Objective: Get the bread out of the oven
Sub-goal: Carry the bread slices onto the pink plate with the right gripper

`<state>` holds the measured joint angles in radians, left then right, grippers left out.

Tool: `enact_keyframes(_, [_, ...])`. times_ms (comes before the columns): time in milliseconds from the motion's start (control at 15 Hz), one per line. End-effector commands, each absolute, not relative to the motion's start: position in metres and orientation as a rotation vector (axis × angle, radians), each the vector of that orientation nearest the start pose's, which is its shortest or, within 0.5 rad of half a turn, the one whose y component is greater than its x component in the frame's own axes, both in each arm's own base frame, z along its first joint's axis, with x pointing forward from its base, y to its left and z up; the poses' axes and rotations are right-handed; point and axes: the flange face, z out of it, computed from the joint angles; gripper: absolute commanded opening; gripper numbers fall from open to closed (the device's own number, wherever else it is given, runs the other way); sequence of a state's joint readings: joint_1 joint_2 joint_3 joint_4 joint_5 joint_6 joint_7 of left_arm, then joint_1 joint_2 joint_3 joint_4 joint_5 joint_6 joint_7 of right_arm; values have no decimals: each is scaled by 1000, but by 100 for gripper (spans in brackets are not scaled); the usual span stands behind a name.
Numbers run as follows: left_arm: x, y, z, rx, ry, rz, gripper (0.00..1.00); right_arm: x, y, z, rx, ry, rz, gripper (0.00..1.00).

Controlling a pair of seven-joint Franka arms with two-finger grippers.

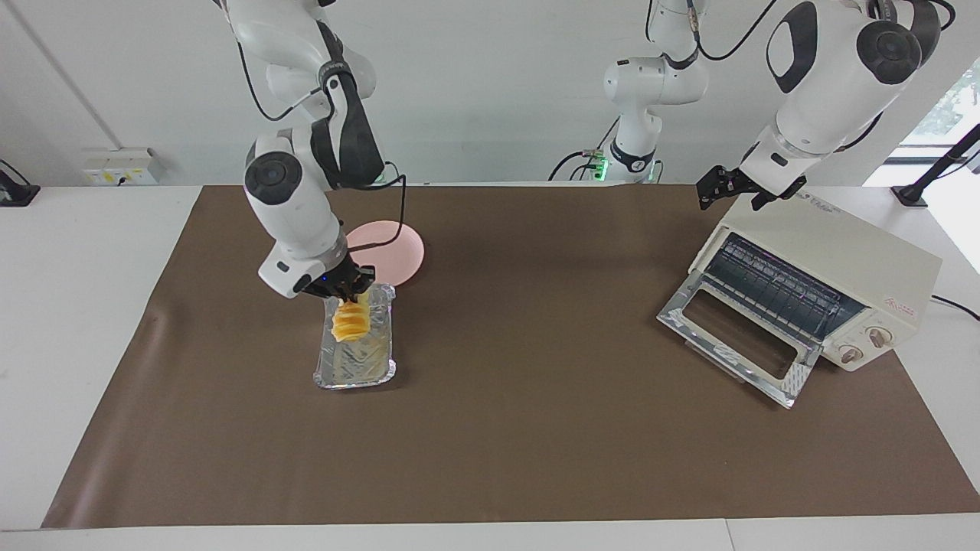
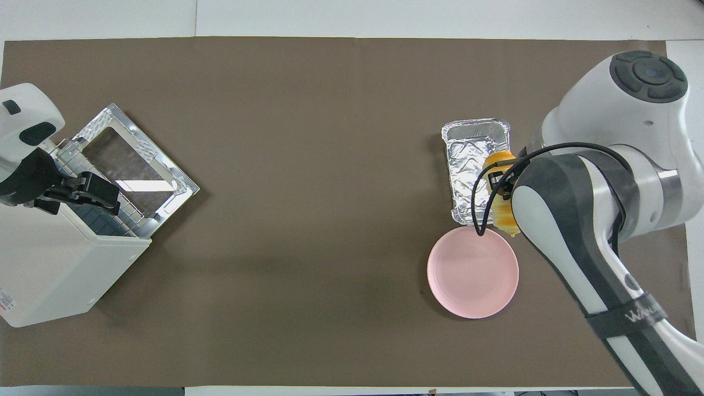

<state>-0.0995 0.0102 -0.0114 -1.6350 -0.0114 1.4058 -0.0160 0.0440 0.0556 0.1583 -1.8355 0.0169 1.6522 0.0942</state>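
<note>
Your right gripper [image 1: 352, 293] grasps the bread [image 1: 351, 322] above the foil tray [image 1: 354, 370]; the pink plate [image 1: 396, 249] lies beside it, nearer the robots.

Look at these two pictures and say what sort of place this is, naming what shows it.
Most likely a robotics lab set up as a mock kitchen. Two white robot arms stand at a table under a brown mat, with a toaster oven, a foil tray and a pink plate laid out.
</note>
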Motion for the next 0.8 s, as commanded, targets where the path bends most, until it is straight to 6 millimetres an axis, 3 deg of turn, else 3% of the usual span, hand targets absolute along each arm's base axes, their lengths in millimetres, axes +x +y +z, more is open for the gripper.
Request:
enact_keyframes(0, [528,-57,582,-3100,154,343,100,484,105,470,-3140,-134,429,0])
enact_keyframes(267, [528,-57,582,-3100,154,343,100,435,102,428,-3099,-87,423,0])
enact_keyframes(467, [528,-57,582,-3100,154,343,100,426,99,389,-3101,-72,363,0])
enact_keyframes(600, [528,-57,582,-3100,154,343,100,416,120,376,-3105,-130,346,0])
enact_keyframes(733, [528,-57,582,-3100,154,343,100,415,129,371,-3112,-106,312,0])
